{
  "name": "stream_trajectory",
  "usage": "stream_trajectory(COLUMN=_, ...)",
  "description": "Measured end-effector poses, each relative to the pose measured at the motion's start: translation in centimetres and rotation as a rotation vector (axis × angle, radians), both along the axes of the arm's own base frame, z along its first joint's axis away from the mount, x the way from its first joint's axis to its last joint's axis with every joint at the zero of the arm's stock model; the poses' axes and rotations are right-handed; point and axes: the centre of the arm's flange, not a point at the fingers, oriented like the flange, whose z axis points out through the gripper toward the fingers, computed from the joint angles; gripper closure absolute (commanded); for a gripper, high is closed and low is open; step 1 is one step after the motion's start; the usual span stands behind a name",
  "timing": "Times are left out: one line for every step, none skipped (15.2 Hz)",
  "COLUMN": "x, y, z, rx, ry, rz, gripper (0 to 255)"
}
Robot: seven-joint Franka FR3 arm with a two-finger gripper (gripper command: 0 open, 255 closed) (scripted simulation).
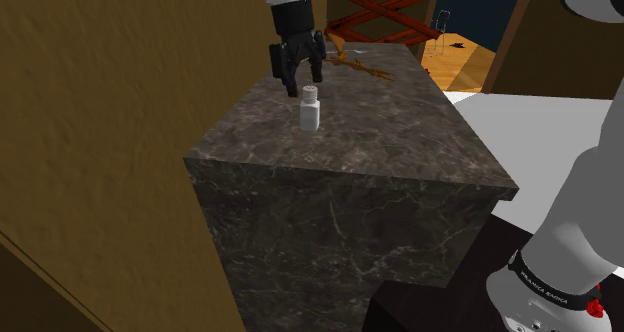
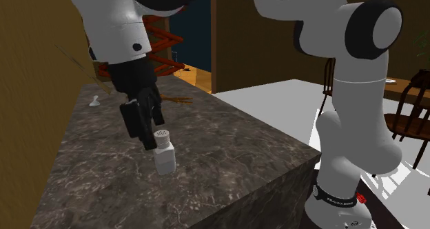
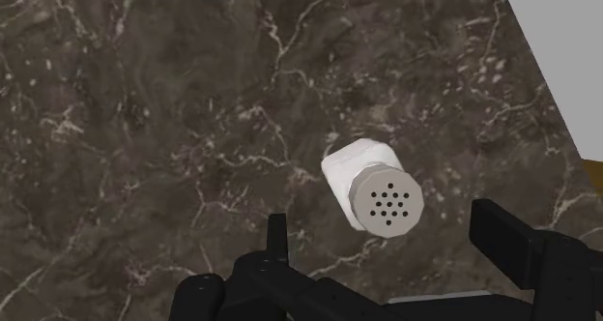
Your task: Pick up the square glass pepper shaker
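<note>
arm (image 2: 358,117): glossy white shells; thick, rounded tubular links with smooth surfaces.
joints (image 2: 374,29): dark, nearly black round caps and collars set between the white links.
base band (image 2: 336,193): black ring around the lowest link, with small white lettering too small to read.
red mark (image 1: 597,308): small red spot beside the band.
dark dot (image 2: 137,47): small round dark disc set into the white link above the hand.
gripper (image 1: 298,77): all black, blocky body, matt finish.
fingers (image 3: 499,228): two black, flat-sided, angular bars.
</note>
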Motion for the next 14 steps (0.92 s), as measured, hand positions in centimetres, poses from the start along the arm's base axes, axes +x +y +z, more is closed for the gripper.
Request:
stream_trajectory(x=0.3, y=0.4, z=-0.4, rx=-0.001, ry=0.001, rz=0.002, gripper=0)
stream_trajectory(x=0.5, y=0.6, z=-0.9, rx=-0.002, ry=0.002, rz=0.003, gripper=0)
stream_trajectory(x=0.6, y=0.7, z=-1.2, rx=-0.002, ry=0.002, rz=0.004, gripper=0)
stream_trajectory(x=0.6, y=0.8, z=-1.8, rx=-0.003, ry=0.002, rz=0.004, gripper=0)
stream_trajectory(x=0.8, y=0.9, z=-2.3, rx=-0.003, ry=0.002, rz=0.004, gripper=0)
stream_trajectory(x=0.7, y=0.9, z=-2.8, rx=-0.003, ry=0.002, rz=0.004, gripper=0)
stream_trajectory(x=0.6, y=0.8, z=-3.4, rx=-0.003, ry=0.002, rz=0.004, gripper=0)
stream_trajectory(x=0.7, y=0.8, z=-3.7, rx=-0.003, ry=0.002, rz=0.004, gripper=0)
stream_trajectory(x=0.7, y=0.9, z=-3.9, rx=-0.003, ry=0.002, rz=0.004, gripper=255)
stream_trajectory(x=0.7, y=0.9, z=-4.0, rx=-0.003, ry=0.002, rz=0.005, gripper=255)
stream_trajectory(x=0.7, y=0.9, z=-4.1, rx=-0.003, ry=0.001, rz=0.004, gripper=255)
stream_trajectory(x=0.7, y=0.9, z=-4.1, rx=-0.003, ry=0.001, rz=0.004, gripper=255)
stream_trajectory(x=0.7, y=1.0, z=-4.1, rx=-0.002, ry=0.001, rz=0.004, gripper=255)
stream_trajectory(x=0.7, y=1.0, z=-4.1, rx=-0.002, ry=0.001, rz=0.004, gripper=255)
